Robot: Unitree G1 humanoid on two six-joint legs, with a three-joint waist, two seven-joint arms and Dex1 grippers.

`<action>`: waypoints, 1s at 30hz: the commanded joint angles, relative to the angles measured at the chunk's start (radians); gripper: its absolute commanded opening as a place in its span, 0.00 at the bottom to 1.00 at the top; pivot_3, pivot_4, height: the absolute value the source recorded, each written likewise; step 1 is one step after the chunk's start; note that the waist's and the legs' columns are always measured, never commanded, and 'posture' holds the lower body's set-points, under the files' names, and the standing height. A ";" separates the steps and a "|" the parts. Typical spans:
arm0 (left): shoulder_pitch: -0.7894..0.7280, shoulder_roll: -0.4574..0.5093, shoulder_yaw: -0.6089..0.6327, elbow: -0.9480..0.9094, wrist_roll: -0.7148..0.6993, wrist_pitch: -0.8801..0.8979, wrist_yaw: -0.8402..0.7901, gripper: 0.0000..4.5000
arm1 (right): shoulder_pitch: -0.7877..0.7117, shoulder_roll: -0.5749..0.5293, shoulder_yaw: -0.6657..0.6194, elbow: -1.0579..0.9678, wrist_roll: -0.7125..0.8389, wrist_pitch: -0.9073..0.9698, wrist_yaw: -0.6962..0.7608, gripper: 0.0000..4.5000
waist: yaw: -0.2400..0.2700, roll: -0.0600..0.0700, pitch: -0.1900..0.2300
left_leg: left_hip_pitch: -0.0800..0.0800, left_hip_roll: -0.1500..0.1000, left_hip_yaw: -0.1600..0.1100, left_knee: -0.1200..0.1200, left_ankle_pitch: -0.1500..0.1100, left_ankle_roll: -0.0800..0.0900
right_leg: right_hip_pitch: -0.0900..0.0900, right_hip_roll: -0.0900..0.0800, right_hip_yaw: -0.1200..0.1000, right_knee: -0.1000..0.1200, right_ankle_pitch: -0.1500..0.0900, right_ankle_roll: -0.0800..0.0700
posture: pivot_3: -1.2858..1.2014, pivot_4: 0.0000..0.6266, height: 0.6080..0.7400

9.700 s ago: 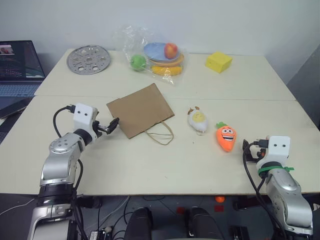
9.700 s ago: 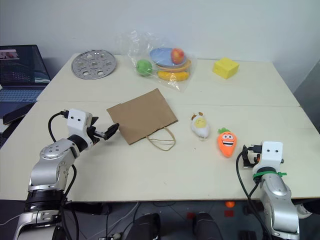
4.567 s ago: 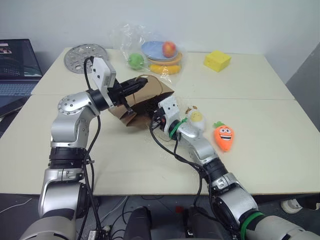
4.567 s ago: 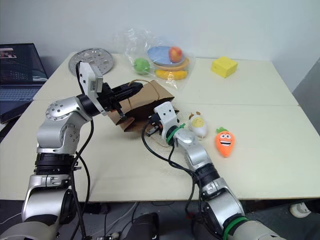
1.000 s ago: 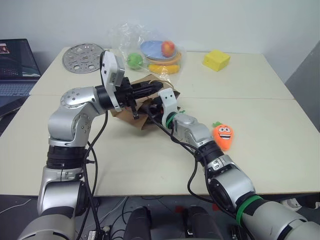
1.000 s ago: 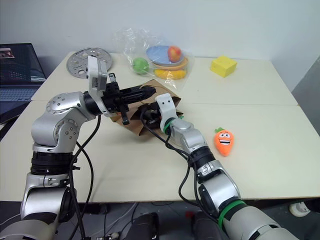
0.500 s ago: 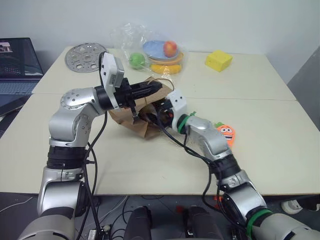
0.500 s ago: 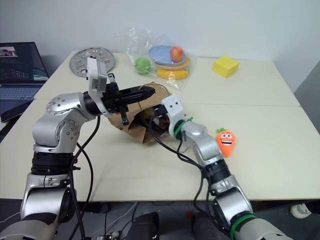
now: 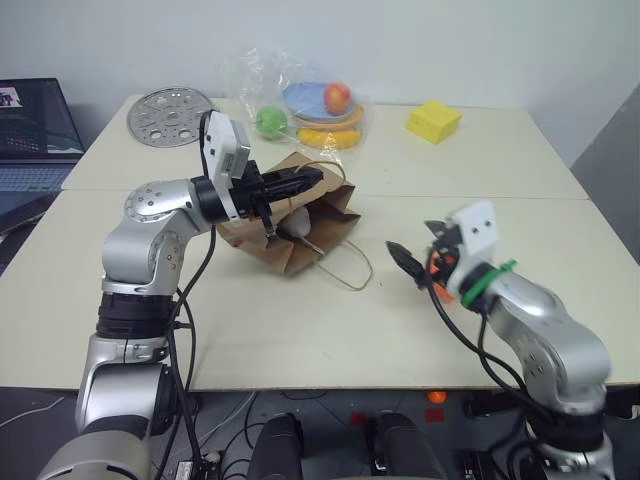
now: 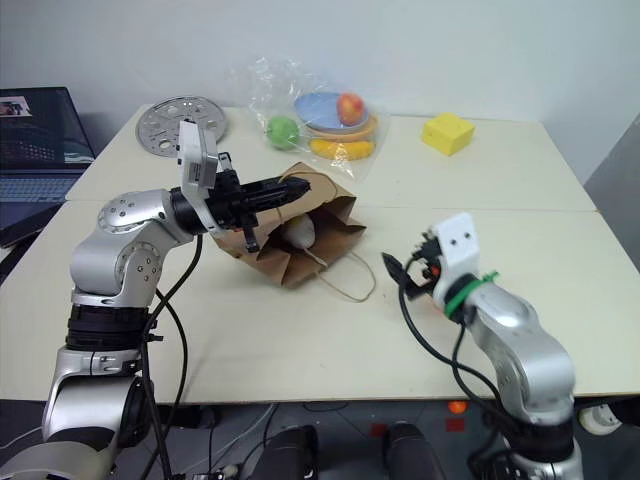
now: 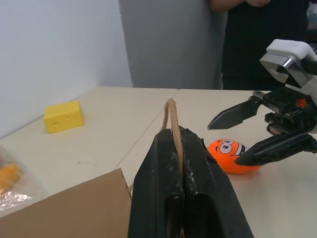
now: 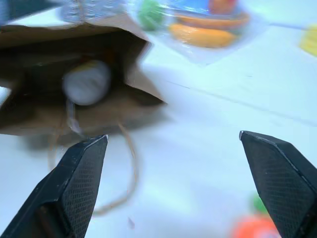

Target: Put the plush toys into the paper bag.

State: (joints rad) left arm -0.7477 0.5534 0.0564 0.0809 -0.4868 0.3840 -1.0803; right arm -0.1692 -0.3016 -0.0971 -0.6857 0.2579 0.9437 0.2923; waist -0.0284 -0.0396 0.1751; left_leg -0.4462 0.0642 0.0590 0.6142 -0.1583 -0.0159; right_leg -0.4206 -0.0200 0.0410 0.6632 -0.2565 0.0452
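The brown paper bag lies on its side at mid-table, mouth facing right. My left gripper is shut on the bag's upper handle and holds the mouth up. The white-and-yellow plush toy rests just inside the mouth, and shows in the right wrist view as a pale ball. My right gripper hovers open and empty to the right of the bag, just in front of the orange carrot plush toy. From the head views the gripper mostly hides the carrot.
A clear plastic bag of fruit and plates sits at the back, with a yellow block to its right and a perforated metal disc to its left. A laptop stands off the table's left. A person in dark clothing stands beyond the table.
My right gripper has pulled out of the bag's mouth and swung right to beside the carrot, leaving the white toy inside. The left gripper has kept its hold.
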 commanded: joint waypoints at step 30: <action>-0.011 0.020 0.007 -0.011 0.015 -0.034 -0.002 0.00 | 0.202 0.085 0.022 0.157 -0.109 -0.238 -0.119 0.20 | -0.001 0.000 0.000 | 0.001 -0.001 0.000 0.001 0.000 0.000 | 0.000 0.000 0.002 0.000 0.000 0.000 | 0.52 0.24 1.00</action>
State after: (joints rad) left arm -0.7532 0.5644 0.0510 0.1096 -0.4676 0.3645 -1.0831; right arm 0.0468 -0.2141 -0.0733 -0.5206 0.1408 0.7388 0.1665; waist -0.0296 -0.0396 0.1751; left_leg -0.4455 0.0635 0.0594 0.6157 -0.1582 -0.0158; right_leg -0.4201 -0.0197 0.0431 0.6631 -0.2565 0.0452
